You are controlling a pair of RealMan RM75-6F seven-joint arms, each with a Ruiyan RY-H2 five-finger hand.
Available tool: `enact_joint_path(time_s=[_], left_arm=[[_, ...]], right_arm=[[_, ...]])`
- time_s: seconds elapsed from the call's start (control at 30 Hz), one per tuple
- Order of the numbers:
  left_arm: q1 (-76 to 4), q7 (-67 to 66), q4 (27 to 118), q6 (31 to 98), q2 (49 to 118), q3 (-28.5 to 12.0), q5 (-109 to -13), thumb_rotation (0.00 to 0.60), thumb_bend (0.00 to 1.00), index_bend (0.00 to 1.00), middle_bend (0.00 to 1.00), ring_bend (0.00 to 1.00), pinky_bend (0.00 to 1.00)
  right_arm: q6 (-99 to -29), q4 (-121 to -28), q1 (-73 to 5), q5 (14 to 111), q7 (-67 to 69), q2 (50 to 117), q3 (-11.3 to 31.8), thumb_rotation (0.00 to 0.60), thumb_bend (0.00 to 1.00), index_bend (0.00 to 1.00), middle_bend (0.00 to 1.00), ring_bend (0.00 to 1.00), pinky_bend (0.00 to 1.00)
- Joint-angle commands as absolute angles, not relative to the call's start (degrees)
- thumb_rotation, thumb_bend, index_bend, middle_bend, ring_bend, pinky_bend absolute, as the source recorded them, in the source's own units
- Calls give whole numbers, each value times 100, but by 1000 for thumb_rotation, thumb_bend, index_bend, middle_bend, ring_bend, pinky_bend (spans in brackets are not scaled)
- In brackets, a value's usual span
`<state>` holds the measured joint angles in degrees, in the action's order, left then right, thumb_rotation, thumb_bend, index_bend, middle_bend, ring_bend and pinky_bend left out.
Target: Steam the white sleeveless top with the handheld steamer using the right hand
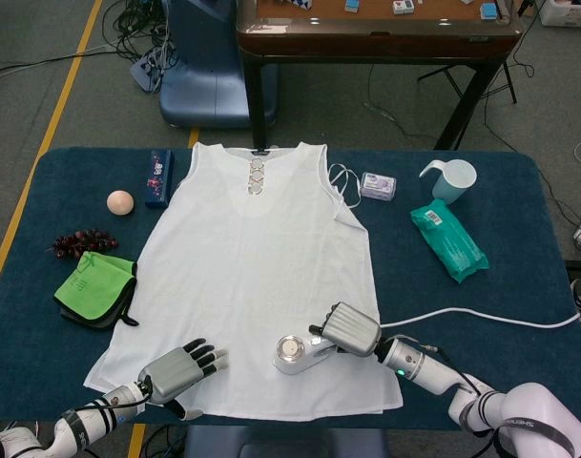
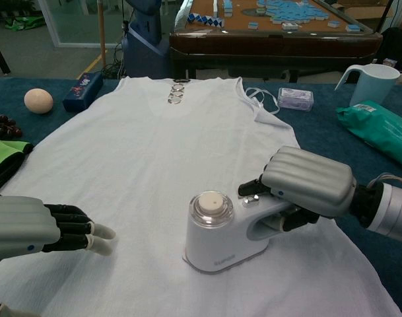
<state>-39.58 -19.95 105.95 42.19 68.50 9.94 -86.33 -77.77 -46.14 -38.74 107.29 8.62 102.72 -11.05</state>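
The white sleeveless top [image 1: 252, 258] [image 2: 154, 145] lies flat on the blue table, neckline at the far side. My right hand [image 1: 352, 329] [image 2: 306, 191] grips the handle of the white handheld steamer [image 1: 295, 351] [image 2: 220, 234], which rests on the top near its lower hem, right of centre. The steamer's white cord [image 1: 481, 317] runs off to the right. My left hand [image 1: 180, 367] [image 2: 39, 228] presses on the top's lower left part, fingers extended and holding nothing.
Left of the top lie a green cloth [image 1: 97, 286], grapes [image 1: 80, 241], an egg-like ball [image 1: 120, 201] [image 2: 38, 100] and a blue box [image 1: 158, 177]. To the right are a small packet [image 1: 378, 185], a pale jug [image 1: 452, 178] [image 2: 372, 82] and a teal wipes pack [image 1: 447, 239].
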Motion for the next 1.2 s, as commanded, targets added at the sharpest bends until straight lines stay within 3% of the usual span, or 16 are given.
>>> enact_joint_path(time_s=[0.03, 0.67, 1.0, 1.2], left_arm=[[-3956, -2012, 10608, 4222, 6854, 994, -8636, 280, 213, 50, 0, 15, 0], [-3963, -2026, 10654, 4215, 6848, 988, -8645, 278, 213, 50, 0, 15, 0], [-3905, -2018, 10732, 4421, 6674, 887, -8549, 309, 213, 50, 0, 15, 0], [-3783, -1899, 10756, 4685, 6533, 809, -8476, 330, 213, 50, 0, 15, 0]], right_arm=[[-7818, -4608, -3799, 10694, 863, 10213, -1109, 600, 568, 893, 940, 878, 810], [-8317, -4243, -3293, 10452, 1017, 9844, -941, 600, 568, 893, 940, 878, 810], [-9066, -4646, -2774, 10186, 990, 9086, -709, 600, 569, 893, 940, 878, 810], [-9111, -4752, -2361, 9950, 961, 8737, -710, 600, 568, 893, 935, 875, 810]])
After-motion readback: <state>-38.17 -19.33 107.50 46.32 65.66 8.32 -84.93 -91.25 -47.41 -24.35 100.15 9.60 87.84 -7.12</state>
